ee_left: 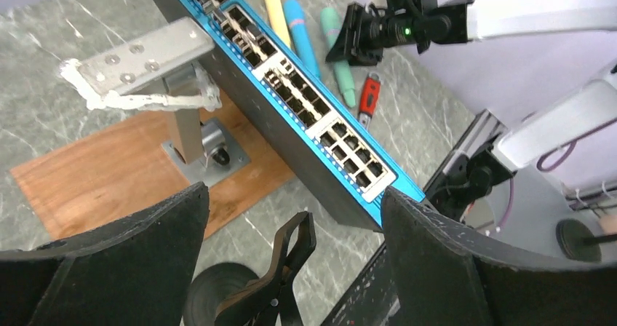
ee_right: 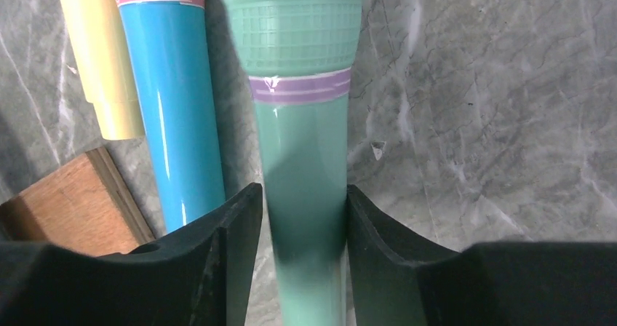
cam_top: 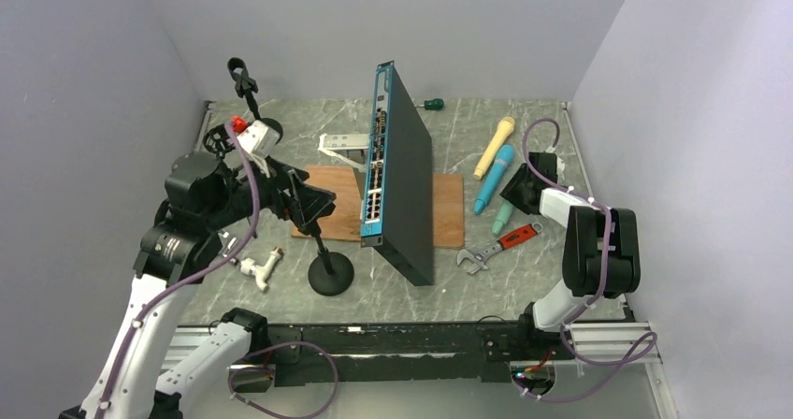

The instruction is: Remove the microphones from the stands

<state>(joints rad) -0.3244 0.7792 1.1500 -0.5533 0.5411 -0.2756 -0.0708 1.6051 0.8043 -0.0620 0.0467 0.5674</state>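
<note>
Black fingers (ee_right: 233, 246) of the right gripper (ee_right: 304, 224) stand close on either side of the teal-green plastic microphone (ee_right: 302, 144). They press its smooth handle just below the purple band. The microphone lies flat on the grey marble tabletop (ee_right: 495, 122), just beside a glossy blue microphone (ee_right: 178, 108), with a pale yellow microphone (ee_right: 98, 57) beyond that. This looks like the set-down. To finish well, the jaws should part evenly and rise straight up, so neither pad rolls the round handle into its blue neighbour.

From the left wrist, the left gripper (ee_left: 293, 199) is spread wide and holds nothing. The black spring clip (ee_left: 284, 257) of the black microphone stand (ee_left: 215, 297) sits between its fingers and has no microphone in it. A tall blue-faced network switch (ee_left: 305, 100) stands close ahead, so any retreat should go backward and upward, not sideways into the clip.

From above, the stand (cam_top: 323, 251) is upright on its round base at the left, with the left gripper (cam_top: 307, 206) at its top. The right gripper (cam_top: 520, 193) is well apart at the right of the table. The teal-green microphone (cam_top: 503, 219) lies beneath it, by the other two. The removal itself appears done, and I judge that only a clean release is left.
</note>
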